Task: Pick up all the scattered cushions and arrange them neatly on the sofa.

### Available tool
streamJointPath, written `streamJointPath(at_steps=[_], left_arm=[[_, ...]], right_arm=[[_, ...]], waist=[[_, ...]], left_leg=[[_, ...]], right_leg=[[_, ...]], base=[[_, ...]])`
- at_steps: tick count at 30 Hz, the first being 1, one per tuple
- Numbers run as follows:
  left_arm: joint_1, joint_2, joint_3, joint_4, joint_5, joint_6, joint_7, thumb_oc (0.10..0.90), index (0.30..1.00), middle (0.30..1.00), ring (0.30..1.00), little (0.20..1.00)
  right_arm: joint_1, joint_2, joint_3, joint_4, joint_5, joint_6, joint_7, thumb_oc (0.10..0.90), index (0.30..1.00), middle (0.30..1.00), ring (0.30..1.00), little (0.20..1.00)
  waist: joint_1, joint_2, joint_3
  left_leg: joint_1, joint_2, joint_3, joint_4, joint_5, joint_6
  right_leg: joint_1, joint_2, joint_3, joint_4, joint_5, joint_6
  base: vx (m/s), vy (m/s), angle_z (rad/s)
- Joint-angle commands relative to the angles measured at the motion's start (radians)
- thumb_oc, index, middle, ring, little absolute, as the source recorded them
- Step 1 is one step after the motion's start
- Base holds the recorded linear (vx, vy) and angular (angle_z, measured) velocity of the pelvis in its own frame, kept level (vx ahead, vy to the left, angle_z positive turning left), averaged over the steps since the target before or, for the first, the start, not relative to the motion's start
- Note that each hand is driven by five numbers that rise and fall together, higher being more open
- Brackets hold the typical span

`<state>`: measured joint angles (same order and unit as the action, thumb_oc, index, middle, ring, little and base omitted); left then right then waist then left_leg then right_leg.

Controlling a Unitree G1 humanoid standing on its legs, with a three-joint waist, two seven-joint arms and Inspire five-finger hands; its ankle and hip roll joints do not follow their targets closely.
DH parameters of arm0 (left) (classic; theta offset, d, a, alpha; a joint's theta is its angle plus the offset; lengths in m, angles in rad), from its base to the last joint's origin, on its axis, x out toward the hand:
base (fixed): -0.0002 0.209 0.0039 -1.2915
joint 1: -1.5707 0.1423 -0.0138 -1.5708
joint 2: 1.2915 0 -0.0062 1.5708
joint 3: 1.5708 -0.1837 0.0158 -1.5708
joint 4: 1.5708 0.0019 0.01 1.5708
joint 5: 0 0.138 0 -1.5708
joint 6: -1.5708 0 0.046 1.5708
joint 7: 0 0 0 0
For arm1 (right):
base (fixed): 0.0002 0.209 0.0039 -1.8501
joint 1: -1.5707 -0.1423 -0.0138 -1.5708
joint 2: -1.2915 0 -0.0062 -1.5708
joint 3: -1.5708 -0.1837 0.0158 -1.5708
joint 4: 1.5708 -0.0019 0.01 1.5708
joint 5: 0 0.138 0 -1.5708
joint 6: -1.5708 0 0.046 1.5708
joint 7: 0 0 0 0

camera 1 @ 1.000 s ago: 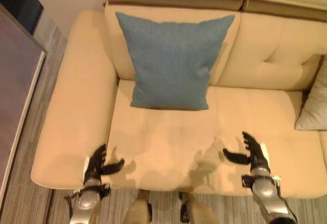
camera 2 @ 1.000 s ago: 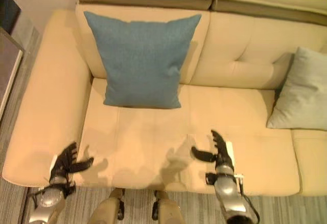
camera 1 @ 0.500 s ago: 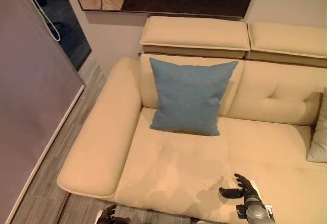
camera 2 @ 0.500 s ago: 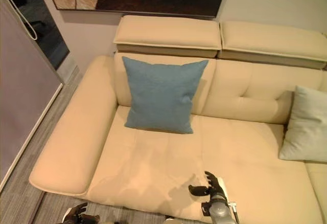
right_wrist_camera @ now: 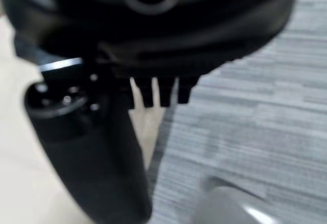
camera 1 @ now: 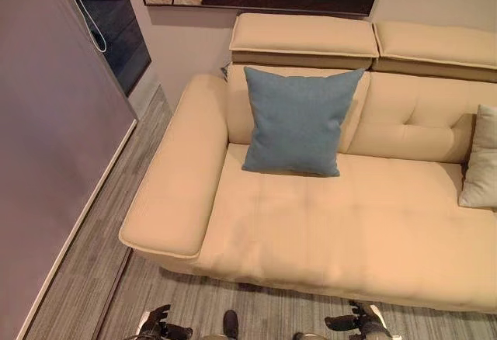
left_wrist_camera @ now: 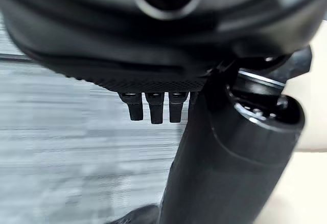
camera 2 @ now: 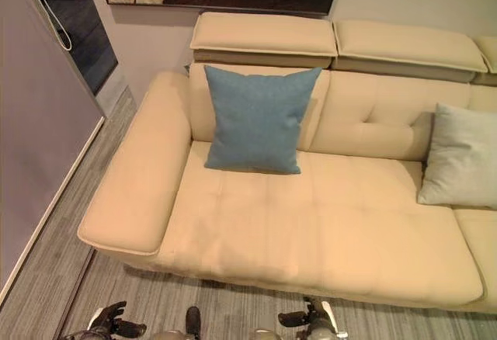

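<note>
Both hands, left [camera 1: 159, 326] and right [camera 1: 359, 324], hung relaxed and empty; the next cushion [camera 2: 462, 156] needed a two-sided grasp before placing it upright like the blue cushion [camera 1: 298, 120]

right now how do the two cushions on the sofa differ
The blue cushion is a saturated blue; the grey cushion is pale grey. The blue cushion stands at the sofa's left end, beside the armrest; the grey cushion sits further right along the seat. The blue cushion faces squarely forward; the grey cushion is turned at an angle. Both are square and lean upright against the backrest.
</note>
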<state>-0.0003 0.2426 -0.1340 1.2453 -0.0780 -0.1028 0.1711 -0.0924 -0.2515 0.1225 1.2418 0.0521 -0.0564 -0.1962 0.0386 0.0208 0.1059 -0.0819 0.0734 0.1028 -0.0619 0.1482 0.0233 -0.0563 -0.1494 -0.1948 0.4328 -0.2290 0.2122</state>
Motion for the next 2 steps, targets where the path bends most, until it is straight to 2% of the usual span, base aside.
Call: streamJointPath(at_steps=[1,2], left_arm=[[-0.024,0.013,0.039,-0.016,-0.017,-0.013,0.022,0.8,0.9,0.9,0.9,0.9],[-0.024,0.01,0.034,-0.013,-0.013,-0.012,0.02,0.8,0.9,0.9,0.9,0.9]], right_arm=[[-0.032,-0.026,-0.012,-0.039,0.026,-0.023,-0.031,0.8,0.9,0.9,0.9,0.9],[-0.03,-0.027,-0.011,-0.034,0.028,-0.024,-0.032,0.8,0.9,0.9,0.9,0.9]], waist=[[-0.003,-0.077,-0.051],[-0.005,-0.077,-0.053]], left_leg=[[0.008,-0.08,-0.061,0.034,-0.172,-0.048],[0.013,-0.077,-0.06,0.027,-0.168,-0.051]], right_leg=[[0.034,0.028,0.015,-0.44,0.214,-0.07],[0.044,0.031,0.011,-0.456,0.215,-0.071]], base=[[-0.05,-0.128,-0.58],[-0.02,-0.078,-0.84]])
